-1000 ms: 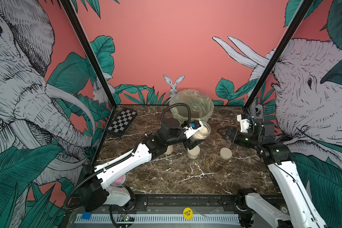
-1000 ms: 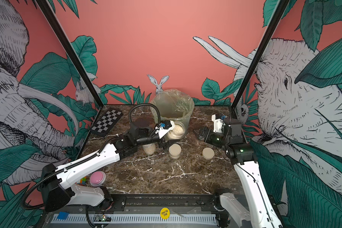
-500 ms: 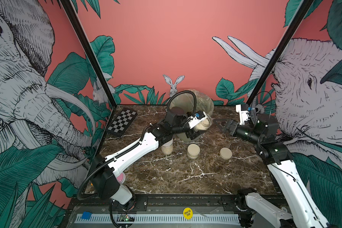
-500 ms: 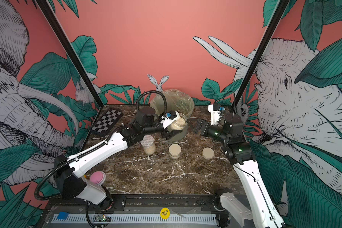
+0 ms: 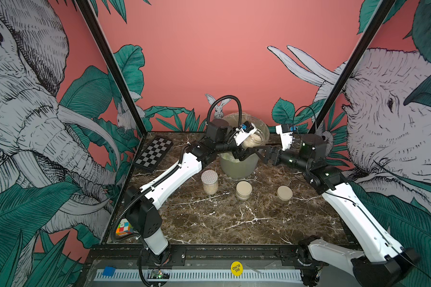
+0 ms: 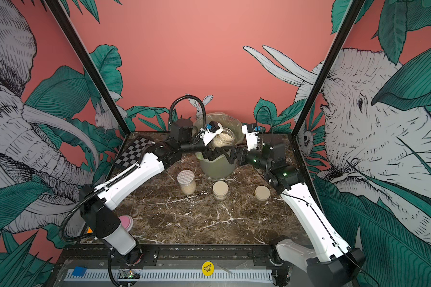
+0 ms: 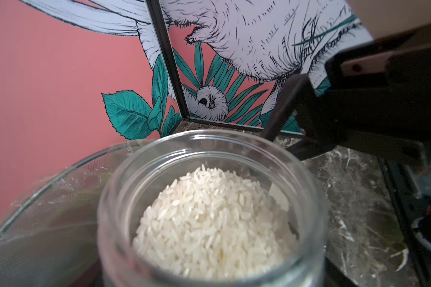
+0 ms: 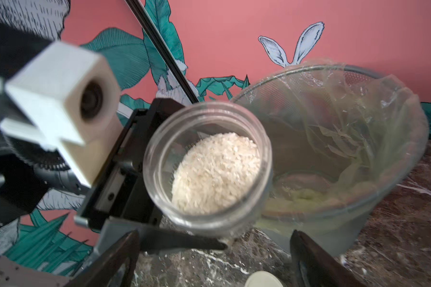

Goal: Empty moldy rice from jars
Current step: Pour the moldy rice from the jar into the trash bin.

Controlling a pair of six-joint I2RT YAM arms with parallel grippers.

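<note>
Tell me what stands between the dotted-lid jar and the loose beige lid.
A squat jar, beige-lidded, apart from the dotted-lid jar and the loose lid, in both top views.

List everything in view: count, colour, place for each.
open jar: one, clear, tilted by bin
rice: one heap, white, in open jar
bin: one, translucent, greenish bag, back centre
tall jar: one, clear, dotted white lid, mid-table
squat jar: one, clear, beige lid, mid-table
loose lid: one, beige, table right
checkerboard: one, black-white, back left
cube: one, multicoloured, front left
disc: one, pink, front left
sticker: one, yellow, front rail
left fingers: black, shut on open jar
right fingers: black, open, beside open jar
</note>
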